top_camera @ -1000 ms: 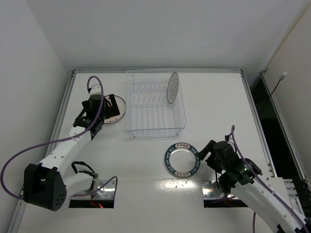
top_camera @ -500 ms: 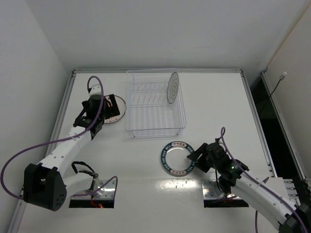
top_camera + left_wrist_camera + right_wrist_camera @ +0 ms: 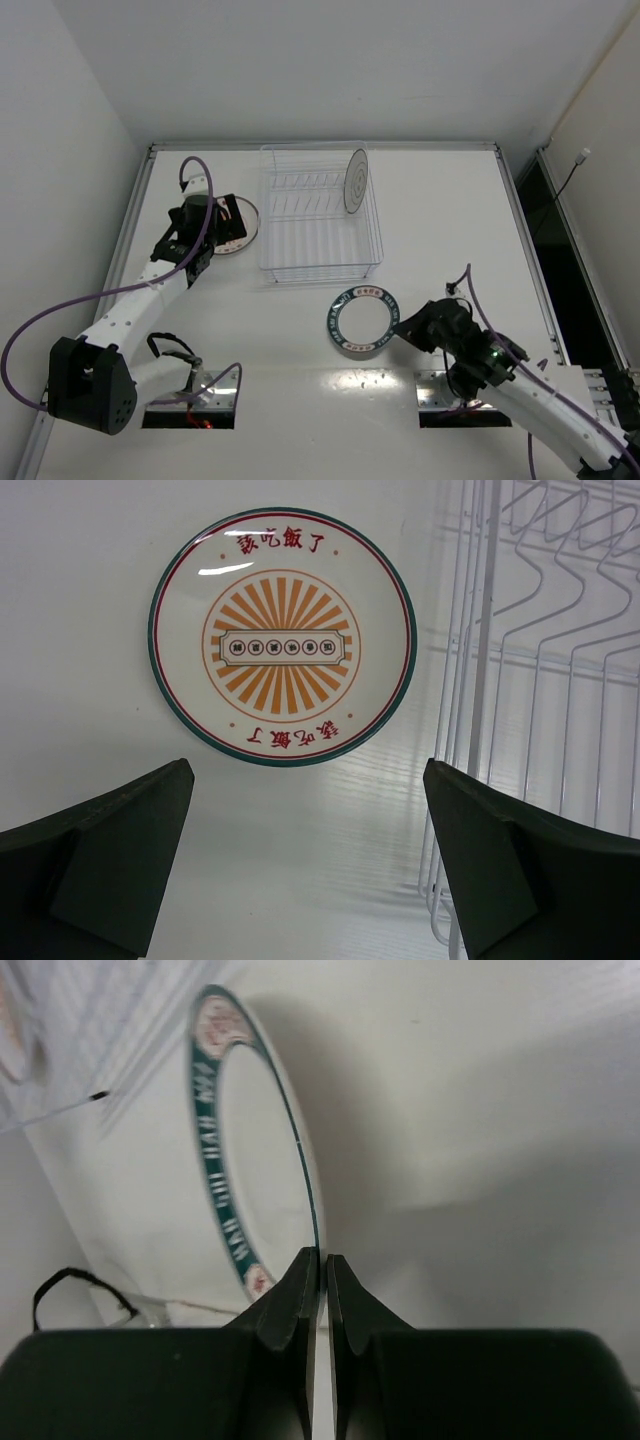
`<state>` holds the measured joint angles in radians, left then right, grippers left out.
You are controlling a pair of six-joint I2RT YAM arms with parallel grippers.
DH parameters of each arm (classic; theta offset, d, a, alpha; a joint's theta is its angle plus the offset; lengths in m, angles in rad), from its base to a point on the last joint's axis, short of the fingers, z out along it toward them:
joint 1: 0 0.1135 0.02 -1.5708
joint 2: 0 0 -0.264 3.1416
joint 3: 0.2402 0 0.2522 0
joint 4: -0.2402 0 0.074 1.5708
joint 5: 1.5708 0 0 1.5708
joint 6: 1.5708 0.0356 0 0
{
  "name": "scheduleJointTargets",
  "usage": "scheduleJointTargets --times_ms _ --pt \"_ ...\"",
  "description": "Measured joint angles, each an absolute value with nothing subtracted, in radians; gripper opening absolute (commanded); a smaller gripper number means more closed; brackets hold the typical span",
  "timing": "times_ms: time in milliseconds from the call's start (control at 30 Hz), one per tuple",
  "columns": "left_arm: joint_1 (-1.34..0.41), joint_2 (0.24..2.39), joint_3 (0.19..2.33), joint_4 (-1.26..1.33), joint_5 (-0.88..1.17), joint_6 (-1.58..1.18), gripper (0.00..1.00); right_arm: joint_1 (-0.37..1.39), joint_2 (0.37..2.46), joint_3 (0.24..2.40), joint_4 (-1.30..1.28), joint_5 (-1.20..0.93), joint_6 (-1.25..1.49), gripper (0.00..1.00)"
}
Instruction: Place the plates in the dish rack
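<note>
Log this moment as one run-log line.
phase: grasp | right tool: shut on blue-rimmed plate rim | left tool: open above orange plate | dish rack: holds ringed plate upright

Glossy orange plate (image 3: 282, 635), shiny wire rack (image 3: 487, 630)

My right gripper (image 3: 322, 1260) pinches the blue-rimmed plate (image 3: 361, 321), tilted, lower centre; sunburst plate (image 3: 283, 637) flat left of dish rack (image 3: 322, 268); ringed plate (image 3: 355, 181) upright inside.
</note>
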<state>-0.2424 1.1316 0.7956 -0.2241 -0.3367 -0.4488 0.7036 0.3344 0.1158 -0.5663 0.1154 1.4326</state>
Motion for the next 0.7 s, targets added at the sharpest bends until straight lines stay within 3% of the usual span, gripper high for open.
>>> scheduleJointTargets --times_ms 467,700 --pt "-0.242 1.132 0.796 -0.224 -0.341 -0.449 1.0 0.764 0.416 0.84 -0.987 0.421 1.287 0.0" --pt "-0.242 1.132 0.796 -0.224 -0.341 -0.449 1.0 0.762 0.746 1.196 -0.877 0.654 1.034 0.0"
